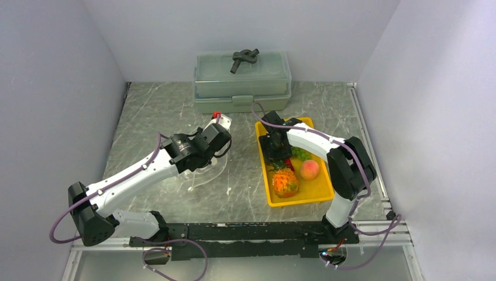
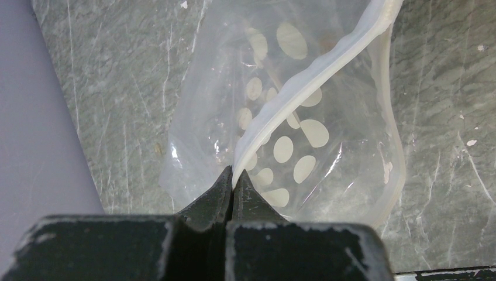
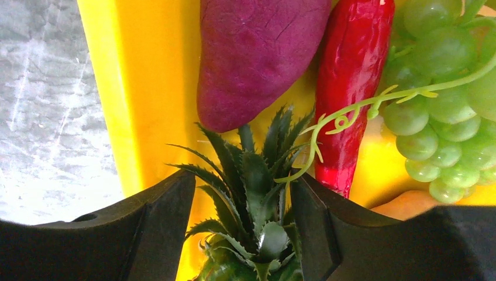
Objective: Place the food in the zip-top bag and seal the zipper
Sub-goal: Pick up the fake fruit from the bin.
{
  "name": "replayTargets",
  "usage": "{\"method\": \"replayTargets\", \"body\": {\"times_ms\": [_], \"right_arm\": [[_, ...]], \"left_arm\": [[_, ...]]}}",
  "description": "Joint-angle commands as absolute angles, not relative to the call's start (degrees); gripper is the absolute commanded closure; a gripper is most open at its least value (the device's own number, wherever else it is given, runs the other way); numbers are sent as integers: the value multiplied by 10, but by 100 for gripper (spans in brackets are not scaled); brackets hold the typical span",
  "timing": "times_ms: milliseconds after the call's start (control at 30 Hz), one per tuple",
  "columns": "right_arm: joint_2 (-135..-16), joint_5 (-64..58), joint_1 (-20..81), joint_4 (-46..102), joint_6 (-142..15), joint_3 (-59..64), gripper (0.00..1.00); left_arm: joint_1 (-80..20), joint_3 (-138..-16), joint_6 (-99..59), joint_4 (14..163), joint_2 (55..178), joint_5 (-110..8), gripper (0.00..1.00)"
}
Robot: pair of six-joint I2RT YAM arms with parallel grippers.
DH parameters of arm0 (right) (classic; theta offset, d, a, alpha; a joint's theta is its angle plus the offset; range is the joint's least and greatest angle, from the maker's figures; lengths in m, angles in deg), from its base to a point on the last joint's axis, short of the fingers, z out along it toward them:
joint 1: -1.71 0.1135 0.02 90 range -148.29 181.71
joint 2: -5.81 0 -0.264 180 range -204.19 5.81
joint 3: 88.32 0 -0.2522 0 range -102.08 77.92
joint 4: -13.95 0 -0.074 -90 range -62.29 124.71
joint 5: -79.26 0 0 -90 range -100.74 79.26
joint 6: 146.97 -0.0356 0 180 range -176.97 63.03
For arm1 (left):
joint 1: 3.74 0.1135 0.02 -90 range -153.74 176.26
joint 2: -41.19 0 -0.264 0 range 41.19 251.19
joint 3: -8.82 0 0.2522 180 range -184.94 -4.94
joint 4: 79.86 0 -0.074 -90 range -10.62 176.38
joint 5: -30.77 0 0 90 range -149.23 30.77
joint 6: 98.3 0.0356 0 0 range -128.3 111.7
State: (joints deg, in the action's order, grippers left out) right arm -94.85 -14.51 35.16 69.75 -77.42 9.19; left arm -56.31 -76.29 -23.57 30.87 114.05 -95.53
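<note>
Straddling the pineapple's green crown (image 3: 251,175), my right pincer (image 3: 243,193) stands half wide, one jaw on each side of the leaves, with no firm clamp that I can see. My left pincer (image 2: 232,181) is pressed fully together on the zipper (image 2: 304,88), pinching one whitish lip of the zip-top bag (image 2: 199,134) so the mouth gapes.

Several things could go wrong from here. A curly grape tendril (image 3: 351,114) crosses the crown between my right jaws, so closing could catch it and drag the grapes (image 3: 444,105) along. The leaves look thin and springy, so a grip on them alone may slip or let the heavy fruit swing. My right jaw sits just beside the red chili (image 3: 351,88) and could nudge it. On the left, I hold only one thin lip, so a tug could pull it free and collapse the opening.

The pineapple (image 1: 285,181) lies in the yellow tray (image 3: 140,88), its long axis running near to far, crown pointing far toward the purple sweet potato (image 3: 257,52). The peach (image 1: 309,169) rests just to its right. The bag is held up over the table (image 1: 152,117), left of the tray; I cannot tell which way its mouth faces.
</note>
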Motion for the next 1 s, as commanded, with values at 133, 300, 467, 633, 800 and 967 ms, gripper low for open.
{"method": "replayTargets", "body": {"times_ms": [133,300,467,633,800,967], "right_arm": [[-953,-129,349,693,-759,108,49],[-950,-130,349,696,-756,115,78],[-932,-132,349,700,-762,109,100],[-876,-154,349,706,-781,98,100],[-819,-186,349,718,-794,87,100],[-765,-220,349,713,-815,89,100]], "left_arm": [[-561,-762,-230,322,1132,-960,100],[-561,-762,-231,321,1132,-961,100],[-561,-761,-232,321,1132,-963,100],[-561,-761,-232,321,1134,-964,100],[-562,-761,-233,321,1135,-963,100],[-561,-762,-234,319,1138,-961,100]]}}
